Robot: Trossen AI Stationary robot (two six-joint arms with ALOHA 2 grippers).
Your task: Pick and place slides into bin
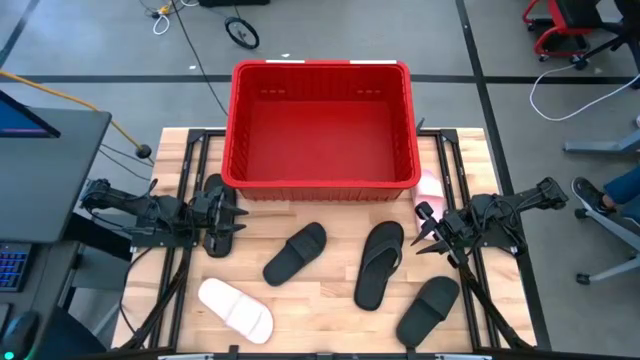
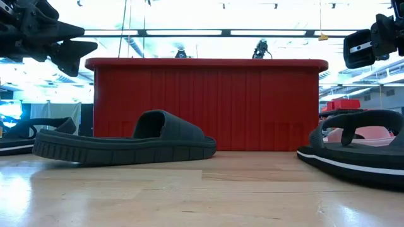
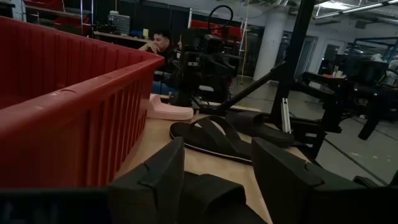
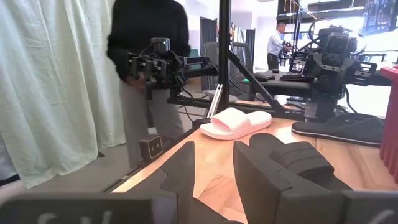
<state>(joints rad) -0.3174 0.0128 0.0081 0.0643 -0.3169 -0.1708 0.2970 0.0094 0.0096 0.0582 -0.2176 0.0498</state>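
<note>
**Five slides and a flip-flop on the table, red bin empty**

Nearest you along the front edge, a white slide [image 1: 236,310] lies with its long axis slanting from upper left to lower right in the overhead view. At the front right a black slide [image 1: 428,311] slants the other way, one end toward the front edge and the other toward the right arm.

Further in, near the table's middle, a second black slide [image 1: 296,252] lies on the same diagonal, one end toward the front left and the other toward the bin. Just to its right, the black flip-flop [image 1: 379,263] runs almost front to back, tilted slightly, its thong strap at the end nearer the bin.

At mid-depth on either side, note the two arms. The left gripper [image 1: 226,216] hovers with fingers spread, holding nothing, over a third black slide [image 1: 216,222] that lies front to back at the table's left side. The right gripper [image 1: 428,228] also has its fingers apart and empty, pointing toward the middle of the table.

Beyond the right gripper, a pink slide [image 1: 430,187] rests just beside the bin's front right corner; its direction cannot be told.

Farthest back stands the red bin [image 1: 322,184], long axis left to right, with nothing inside.
</note>
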